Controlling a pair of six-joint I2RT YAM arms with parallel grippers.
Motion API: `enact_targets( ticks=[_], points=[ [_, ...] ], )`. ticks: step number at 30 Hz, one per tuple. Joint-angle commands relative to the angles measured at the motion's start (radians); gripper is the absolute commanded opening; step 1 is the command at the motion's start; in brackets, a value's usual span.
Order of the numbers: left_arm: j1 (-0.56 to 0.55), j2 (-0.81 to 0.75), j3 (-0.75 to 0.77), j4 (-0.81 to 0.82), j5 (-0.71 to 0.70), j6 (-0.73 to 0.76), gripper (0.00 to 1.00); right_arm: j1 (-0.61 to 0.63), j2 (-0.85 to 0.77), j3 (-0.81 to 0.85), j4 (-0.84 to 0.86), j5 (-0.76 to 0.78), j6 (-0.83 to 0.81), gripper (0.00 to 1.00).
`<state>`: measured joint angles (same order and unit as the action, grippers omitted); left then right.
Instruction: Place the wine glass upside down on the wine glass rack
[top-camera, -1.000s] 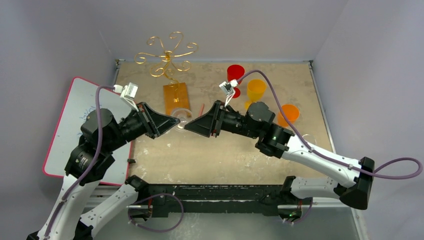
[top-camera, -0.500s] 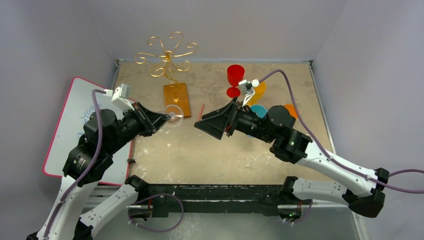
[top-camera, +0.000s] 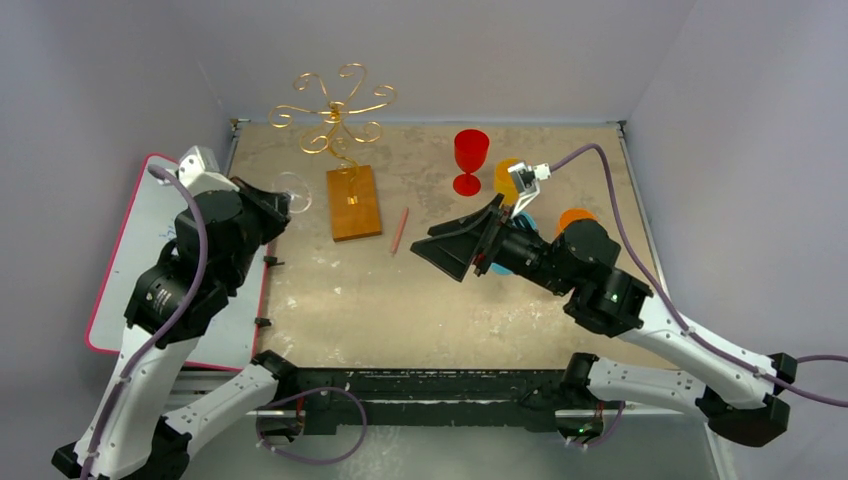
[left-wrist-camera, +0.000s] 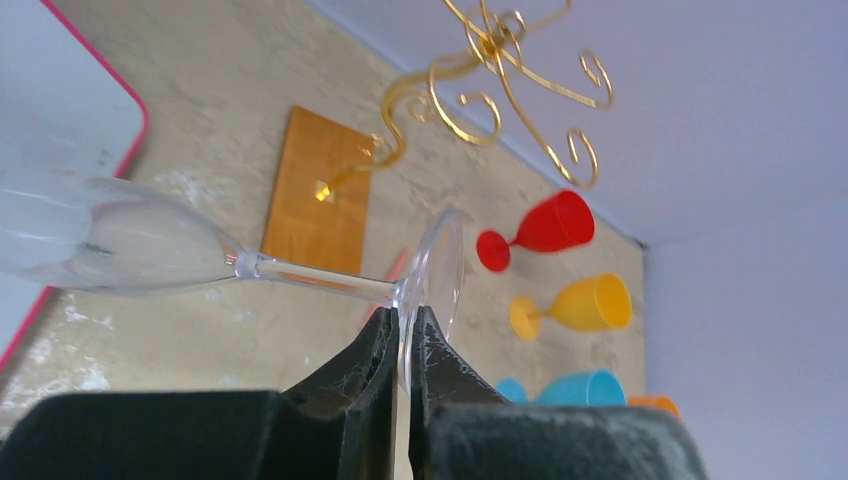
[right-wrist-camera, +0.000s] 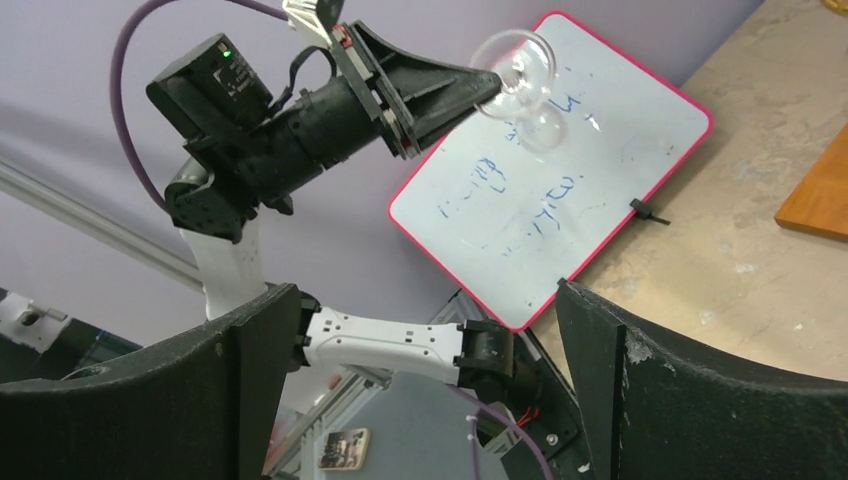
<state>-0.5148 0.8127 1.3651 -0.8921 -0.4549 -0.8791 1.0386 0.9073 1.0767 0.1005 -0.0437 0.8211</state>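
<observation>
A clear wine glass (left-wrist-camera: 120, 240) lies sideways in the air, bowl to the left. My left gripper (left-wrist-camera: 405, 318) is shut on the rim of its round foot (left-wrist-camera: 445, 265). In the top view the glass (top-camera: 292, 190) hangs over the table's left edge, left of the wine glass rack's wooden base (top-camera: 353, 202). The rack's gold scroll arms (top-camera: 335, 108) rise behind it and show at the top of the left wrist view (left-wrist-camera: 500, 70). My right gripper (top-camera: 440, 255) is open and empty at mid-table. Its view shows the left gripper (right-wrist-camera: 470, 88) and the glass (right-wrist-camera: 520, 72).
A whiteboard (top-camera: 140, 240) with a pink rim lies off the table's left side. Red (top-camera: 470, 155) and yellow (top-camera: 505, 175) goblets, a blue cup (top-camera: 527, 222) and an orange cup (top-camera: 575, 218) stand at the right. A thin red stick (top-camera: 400, 230) lies beside the wooden base.
My right gripper opened, let go of the glass and drew back to the right. The left arm carried the glass left and toward the back, beside the rack's base.
</observation>
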Motion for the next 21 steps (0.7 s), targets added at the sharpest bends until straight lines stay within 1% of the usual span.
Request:
enact_targets(
  ticks=[1,8,14,16,17,18,21],
  points=[
    [-0.001,0.042,0.095,0.095,-0.276,0.042,0.00,0.001,-0.032,0.027,-0.007,0.020,-0.055,1.00],
    [-0.001,0.189,0.226,0.137,-0.387,0.138,0.00,0.000,-0.074,0.038,-0.049,0.044,-0.099,1.00],
    [0.009,0.281,0.272,0.230,-0.439,0.202,0.00,0.000,-0.102,0.051,-0.073,0.055,-0.132,1.00],
    [0.041,0.328,0.311,0.240,-0.403,0.208,0.00,0.001,-0.109,0.052,-0.082,0.061,-0.139,1.00],
    [0.074,0.347,0.338,0.242,-0.360,0.204,0.00,0.000,-0.112,0.053,-0.088,0.062,-0.141,1.00],
    [0.118,0.368,0.353,0.244,-0.308,0.193,0.00,0.001,-0.115,0.054,-0.093,0.062,-0.143,1.00],
    [0.297,0.408,0.364,0.273,-0.100,0.142,0.00,0.000,-0.129,0.053,-0.101,0.063,-0.139,1.00]
  ],
)
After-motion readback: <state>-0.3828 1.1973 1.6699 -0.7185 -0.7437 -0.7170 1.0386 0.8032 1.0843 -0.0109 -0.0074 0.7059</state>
